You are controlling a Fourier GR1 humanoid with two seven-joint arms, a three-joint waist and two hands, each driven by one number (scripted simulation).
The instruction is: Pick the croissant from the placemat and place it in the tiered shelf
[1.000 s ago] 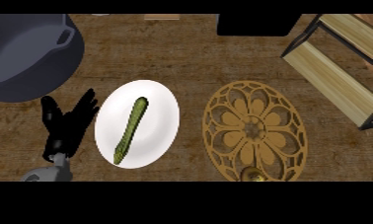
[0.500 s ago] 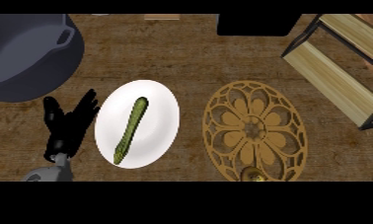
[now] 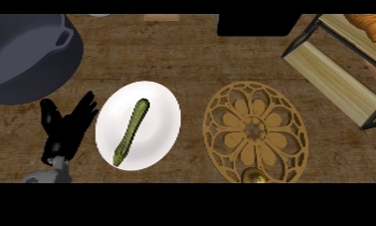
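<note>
The croissant (image 3: 362,21) lay on the tiered shelf (image 3: 330,78), upper right; the left hand (image 3: 66,130) rested lower left, fingers apart. An arm brushing the shelf could knock it off.

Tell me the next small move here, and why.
Probably just hold off rather than reach: the placemat carries no croissant, and a brown croissant-like piece already lies on the tiered shelf at top right. The left robot hand rests open beside the plate.
</note>
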